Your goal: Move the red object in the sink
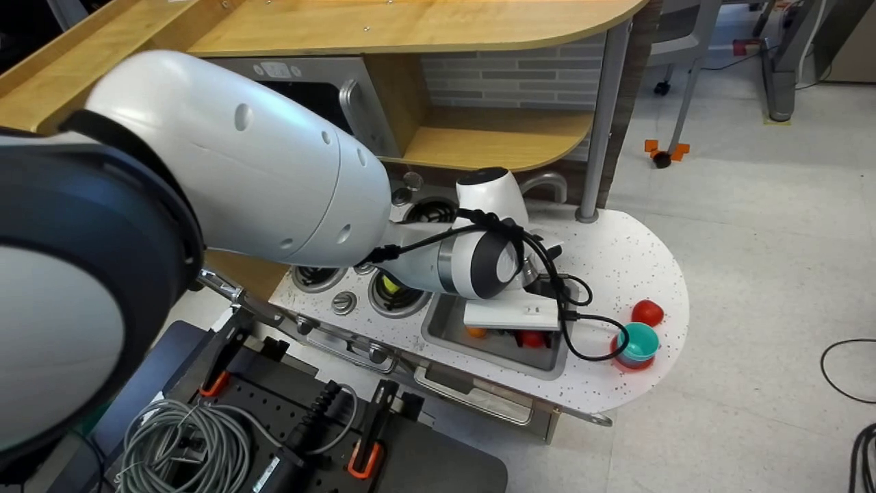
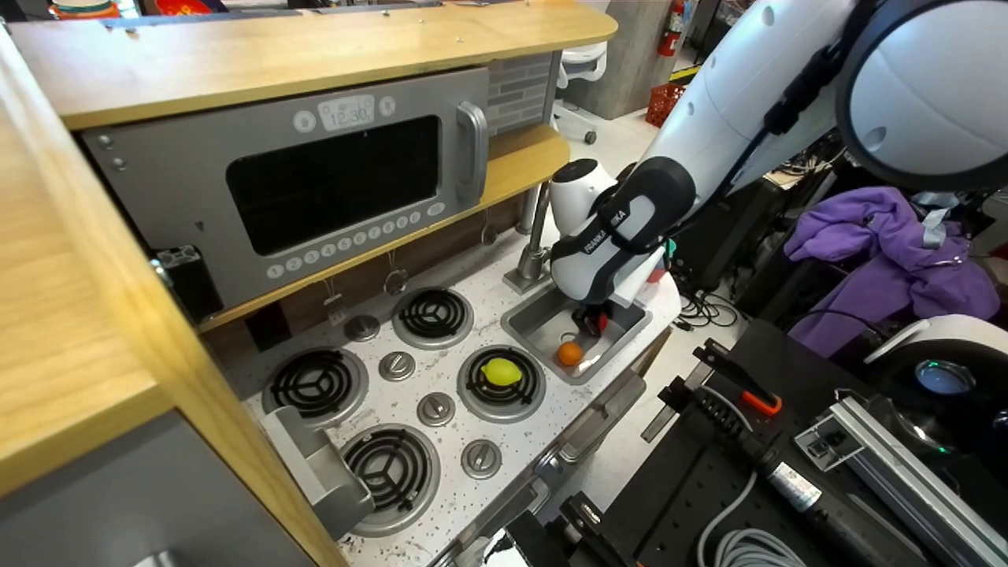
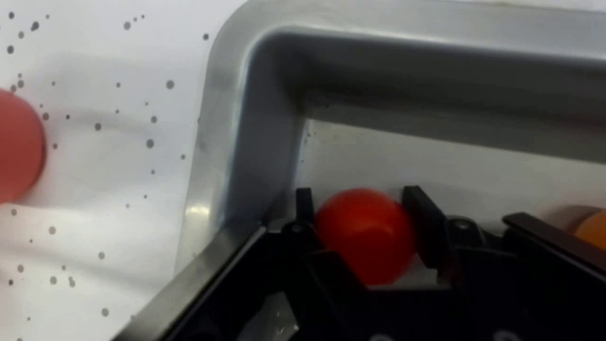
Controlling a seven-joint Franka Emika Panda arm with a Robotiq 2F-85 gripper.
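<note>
Down in the sink [image 3: 378,19], the gripper [image 3: 358,199] clasps the red object [image 3: 364,239]: its fingers [image 3: 426,227] stand one on either side, at the thing's own width, with no clear gap showing, so I judge it held. Whether its underside touches the basin floor is hidden. It will probably handle as a light, stiff bit of play food (hollow plastic, at a guess), hard to break, though its smooth, glossy skin could slip from a loose pinch. Its widest girth is the place to take hold, and the pads seem to sit near there. What shows of it is round, with no stem or mark, so it has no evident long axis and points nowhere; the line between the fingers runs roughly alongside the basin wall at the top of the wrist view

Near it, also in the sink but apart, lies an orange ball [image 2: 569,353]. Farther out, on the counter [image 1: 602,253] in an exterior view, a teal cup [image 1: 638,341] stands over a red piece [image 1: 633,367], with a red round thing [image 1: 647,313] just beside. Well apart, a lemon [image 2: 502,372] rests on a burner [image 2: 504,402], and beyond it hangs the microwave [image 2: 335,181]
</note>
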